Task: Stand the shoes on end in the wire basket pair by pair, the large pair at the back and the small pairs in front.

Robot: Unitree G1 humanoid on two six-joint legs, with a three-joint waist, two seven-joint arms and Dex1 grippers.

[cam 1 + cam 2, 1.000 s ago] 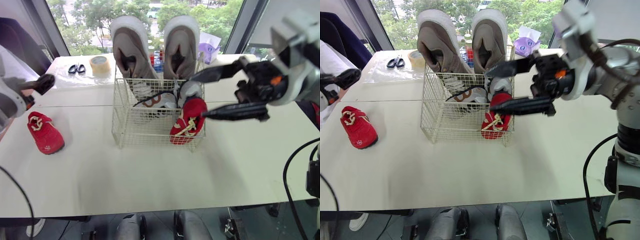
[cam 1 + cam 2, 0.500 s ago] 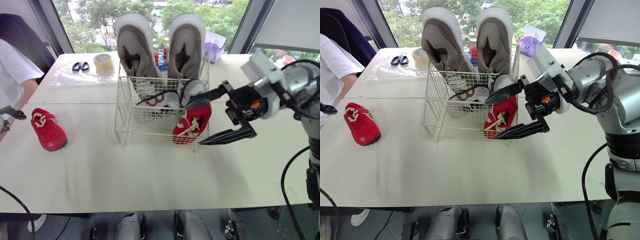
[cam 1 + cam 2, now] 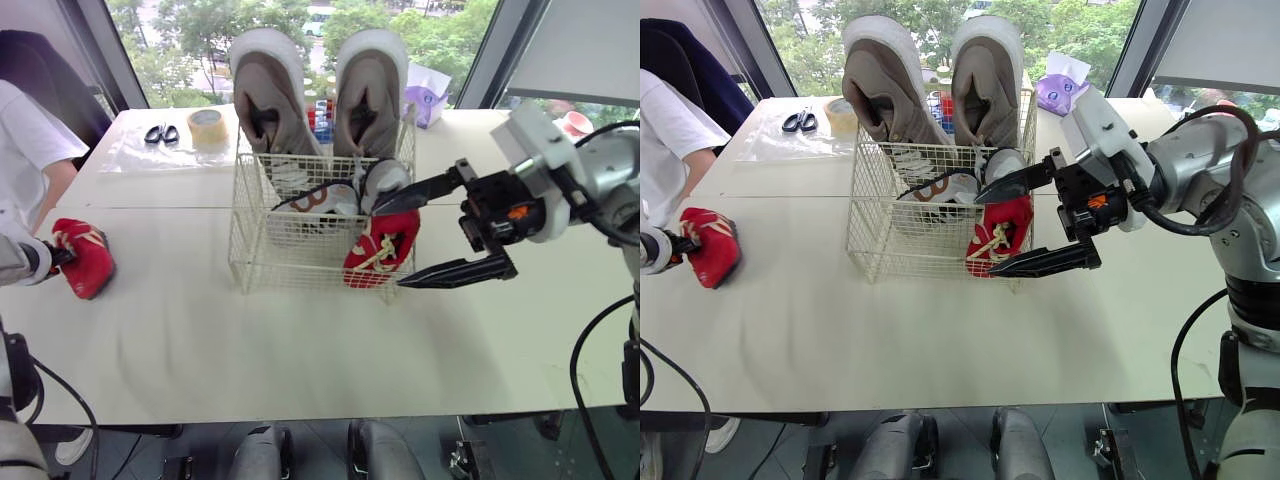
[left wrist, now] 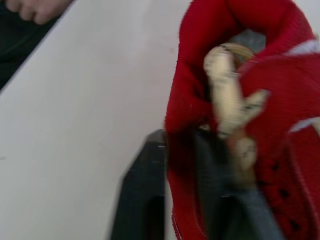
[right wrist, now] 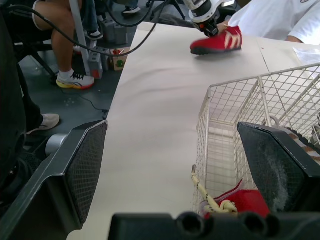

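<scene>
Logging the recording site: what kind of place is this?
Probably an office or lab, not a home: white tables by tall windows, scissors and a tape roll, a person alongside.

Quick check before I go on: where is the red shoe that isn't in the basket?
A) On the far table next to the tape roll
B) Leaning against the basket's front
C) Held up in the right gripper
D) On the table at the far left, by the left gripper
D: the red shoe sits on the table at its far left, with the left gripper right against it.
</scene>
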